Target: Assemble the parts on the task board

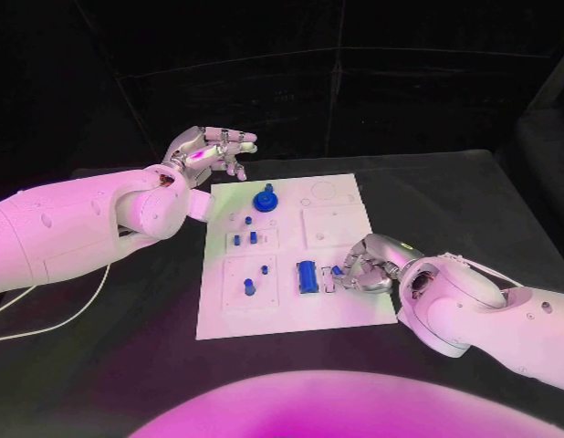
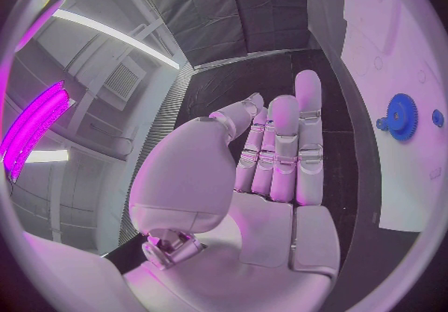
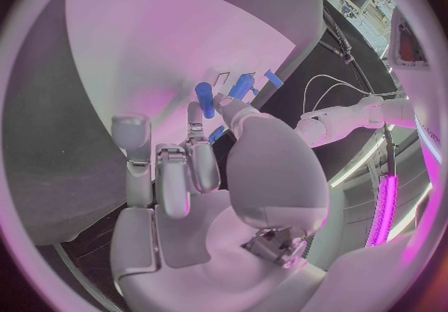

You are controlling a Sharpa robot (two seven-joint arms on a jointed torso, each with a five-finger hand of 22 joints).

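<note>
The white task board (image 1: 341, 315) lies in the middle of the black table. A blue gear (image 1: 265, 199) (image 2: 402, 116) stands near its far edge. Several small blue pegs (image 1: 249, 286) stand in its left half, and a longer blue block (image 1: 308, 276) (image 3: 204, 99) lies near the middle. My right hand (image 1: 368, 265) (image 3: 201, 178) rests at the board's right side, thumb and a finger pinching a small blue part (image 1: 338, 270) (image 3: 216, 133) just right of the block. My left hand (image 1: 210, 151) (image 2: 271, 170) hovers above the board's far left corner with its fingers stretched out, holding nothing.
A white cable (image 1: 46, 319) runs over the table under my left arm. Black curtains close off the back. Recessed outlines (image 1: 332, 224) mark the board's right half. Bare black tabletop (image 1: 466, 201) lies right of the board.
</note>
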